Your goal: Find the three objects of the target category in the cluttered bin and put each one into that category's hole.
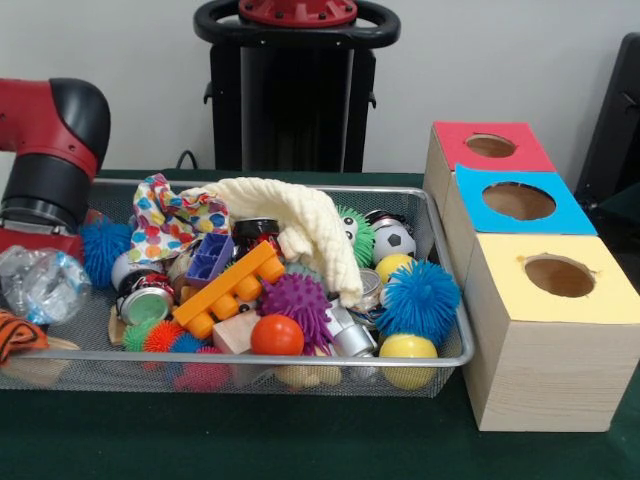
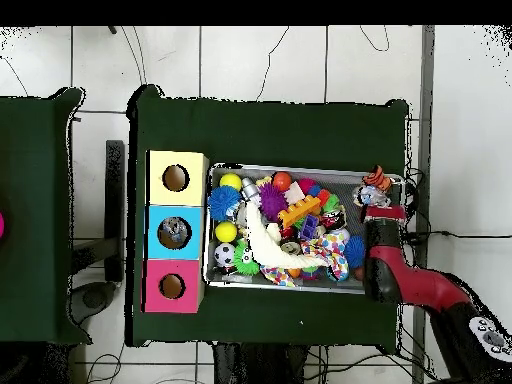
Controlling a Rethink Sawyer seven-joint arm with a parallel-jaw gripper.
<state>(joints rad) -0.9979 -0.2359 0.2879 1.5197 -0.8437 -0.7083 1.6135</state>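
The green-covered table [image 1: 300, 440] is carrying everything, and on it the wire mesh bin [image 1: 455, 330] is sitting just beside a row of three wooden boxes: the yellow-topped box [image 1: 560, 340] nearest the camera, then the blue-topped box [image 1: 480, 205], then the red-topped box [image 1: 455, 140], each with a round hole. The red and black arm [image 1: 50, 150] is reaching in at the bin's end farthest from the boxes, with a crumpled clear plastic item [image 1: 40, 283] and an orange striped toy [image 1: 18, 332] at its gripper's fingers. The gripper [image 2: 377, 200] is showing only in part, and whether its fingers are spread or pinching cannot be told. The bin is looking full: a cream cloth [image 1: 300, 230], an orange block [image 1: 228, 290], a purple spiky ball [image 1: 297, 302], a blue spiky ball [image 1: 418, 297], yellow balls [image 1: 408, 350]. Judging by this, sorting is barely under way; which category is wanted is not evident, and the blue box's hole seems to be holding something in the overhead view.
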